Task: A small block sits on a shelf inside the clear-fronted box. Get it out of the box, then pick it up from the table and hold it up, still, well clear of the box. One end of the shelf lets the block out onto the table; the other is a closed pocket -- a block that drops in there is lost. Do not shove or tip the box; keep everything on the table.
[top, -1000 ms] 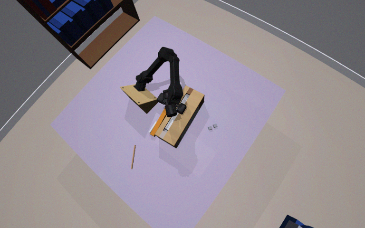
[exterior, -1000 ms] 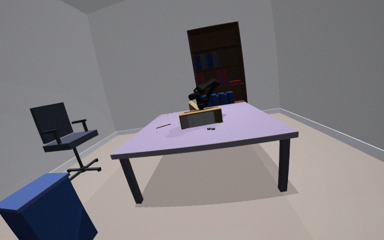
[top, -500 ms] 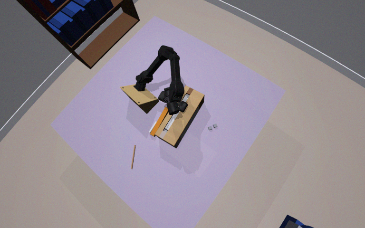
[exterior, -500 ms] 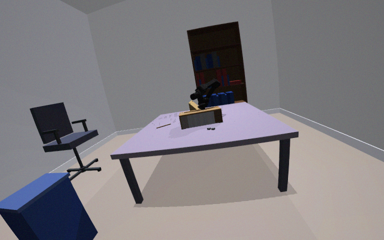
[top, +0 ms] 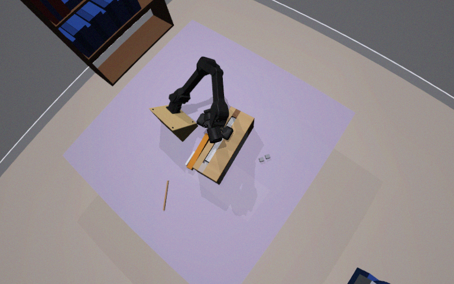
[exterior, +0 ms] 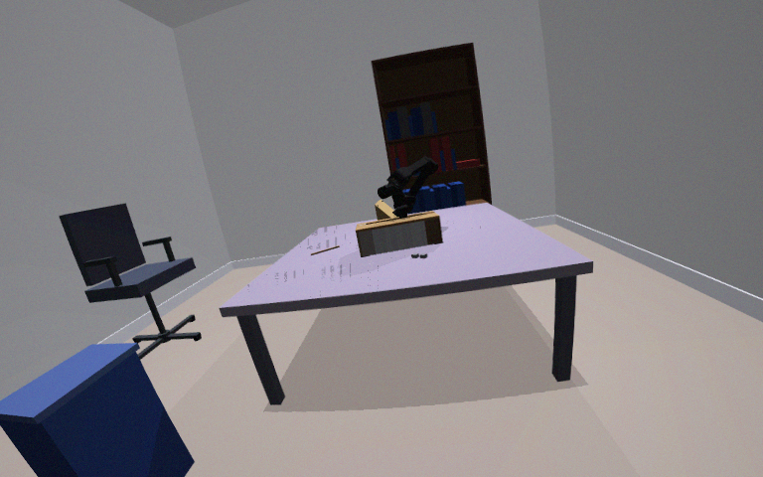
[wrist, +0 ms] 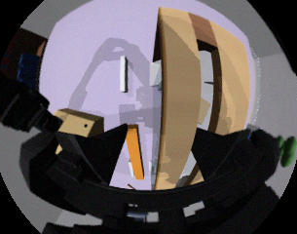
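Gripper (top: 217,128) (exterior: 400,211) (wrist: 155,127) above tan, slotted box (top: 235,145) (exterior: 399,238) (wrist: 179,73)

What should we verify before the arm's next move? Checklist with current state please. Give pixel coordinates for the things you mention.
1. Gripper (top: 220,135) (wrist: 155,127) open, nothing held: ok.
2. Box (top: 238,140) (exterior: 398,236) (wrist: 179,97) upright on the table (top: 292,105) (exterior: 528,247): ok.
3. Small block located on its shelf: cannot tell, no view shows it clearly.
4. Exit end told apart from closed pocket: cannot tell.
5. Thin wooden stick (top: 165,195) (exterior: 325,250) clear of the gripper: ok, lies apart on the table.
6. Gripper clear of the box for a sideways swing: not ok, it hangs low over the box top; probably lift first.
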Controlling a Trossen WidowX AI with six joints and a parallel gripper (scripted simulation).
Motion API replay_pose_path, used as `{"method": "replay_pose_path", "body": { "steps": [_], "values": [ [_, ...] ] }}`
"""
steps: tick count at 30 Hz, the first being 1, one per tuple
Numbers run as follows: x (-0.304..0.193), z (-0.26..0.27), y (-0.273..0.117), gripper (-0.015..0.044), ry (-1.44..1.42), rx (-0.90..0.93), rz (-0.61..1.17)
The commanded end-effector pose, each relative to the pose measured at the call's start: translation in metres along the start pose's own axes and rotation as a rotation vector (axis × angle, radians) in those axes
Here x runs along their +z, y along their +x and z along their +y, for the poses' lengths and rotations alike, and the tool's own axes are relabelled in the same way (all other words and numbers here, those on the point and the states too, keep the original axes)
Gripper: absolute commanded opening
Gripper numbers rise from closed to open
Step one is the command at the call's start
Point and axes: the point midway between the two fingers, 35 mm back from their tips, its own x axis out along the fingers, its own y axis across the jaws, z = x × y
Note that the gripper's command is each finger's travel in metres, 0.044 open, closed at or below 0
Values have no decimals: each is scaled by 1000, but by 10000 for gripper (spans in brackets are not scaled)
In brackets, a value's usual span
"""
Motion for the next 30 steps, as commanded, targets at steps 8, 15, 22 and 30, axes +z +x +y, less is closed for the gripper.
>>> {"method": "replay_pose_path", "body": {
  "steps": [8, 15, 22, 30],
  "values": [
    [5, -1, 0, 400, -6, -1, 2],
    [12, -1, 1, 400, -6, -1, 2],
    [19, -1, 2, 400, -6, -1, 1],
    [27, -1, 3, 400, -6, -1, 1]
  ]
}}
